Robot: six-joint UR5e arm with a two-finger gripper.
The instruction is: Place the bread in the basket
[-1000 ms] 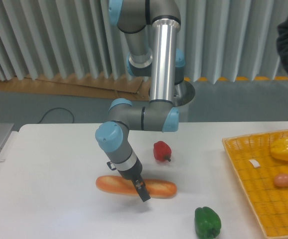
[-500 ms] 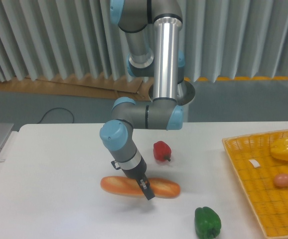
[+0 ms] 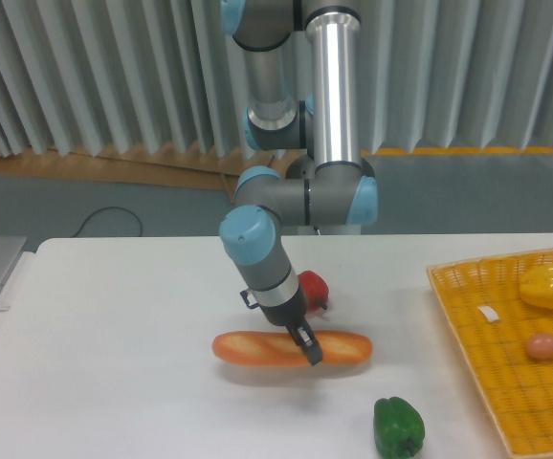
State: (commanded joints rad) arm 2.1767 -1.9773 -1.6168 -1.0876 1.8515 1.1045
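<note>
Glossy orange-brown bread point(image 3: 257, 348), a long slim loaf with rounded ends, hangs level just above the white counter point(image 3: 95, 344), clamped near its middle by the gripper point(image 3: 307, 350) fingers. It looks stiff, light and slick, so a centred hold suits it. The woven yellow basket point(image 3: 468, 316) sits well apart, rightward.

The scene was evenly and brightly lit, with soft light that seemed to come from overhead. The white tabletop point(image 3: 114, 363) looked almost washed out, with little texture. A faint, diffuse shadow lay on it just under the bread point(image 3: 291, 349). The polished metal arm point(image 3: 336, 96) carried a long vertical glare streak. The bread's crust and the green pepper point(image 3: 397, 426) showed small glossy highlights. The picture was slightly soft overall and grainy, with no strong motion blur or visible bending at the edges.
</note>
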